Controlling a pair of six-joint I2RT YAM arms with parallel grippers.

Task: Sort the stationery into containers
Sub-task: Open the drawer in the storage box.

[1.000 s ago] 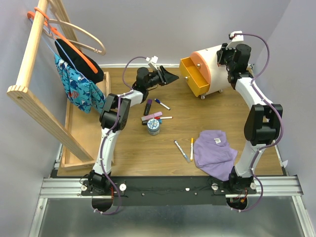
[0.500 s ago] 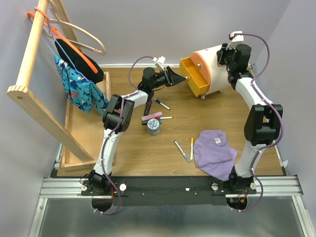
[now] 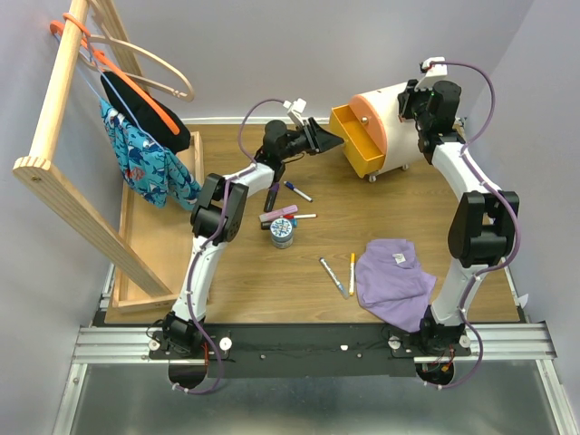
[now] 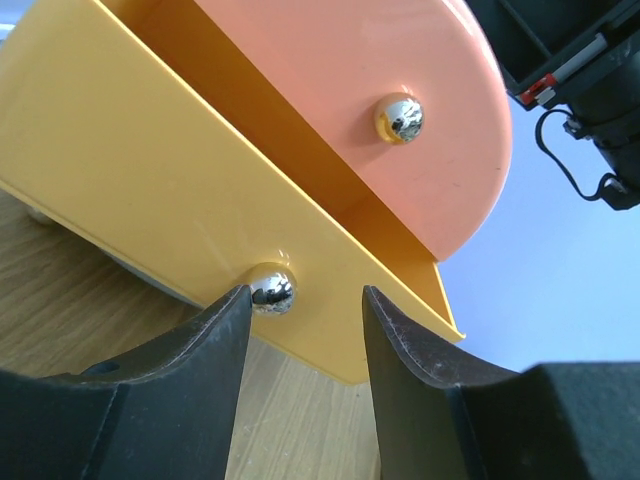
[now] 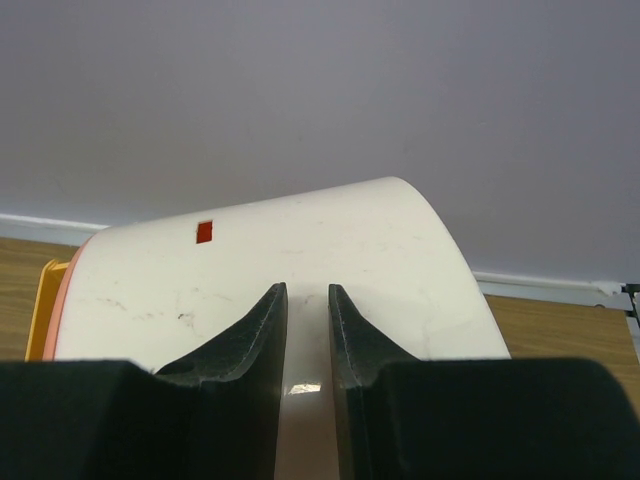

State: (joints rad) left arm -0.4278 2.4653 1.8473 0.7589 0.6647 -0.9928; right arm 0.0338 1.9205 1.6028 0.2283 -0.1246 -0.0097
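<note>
**Stationery.** A pink bar (image 3: 279,214), a round patterned jar (image 3: 282,233), a purple marker (image 3: 272,195), a blue-capped pen (image 3: 297,191) and a white pen (image 3: 305,217) are clustered on the table (image 3: 272,299) at its middle. A blue-tipped pen (image 3: 333,276) and a yellow pen (image 3: 352,271) are laid just beside the purple cloth (image 3: 391,281).

**Containers.** The cream drawer unit (image 3: 399,113) is stood at the far right. Its yellow drawer (image 4: 150,170) is pulled out, and the orange drawer (image 4: 400,60) above is shut.

**Left gripper** (image 4: 305,295). Released, with nothing grasped. The yellow drawer's knob (image 4: 270,288) is framed between the spread fingers, close against one.

**Right gripper** (image 5: 308,290). The fingers are narrowly parted and set against the unit's cream top. Nothing is seen held.
</note>
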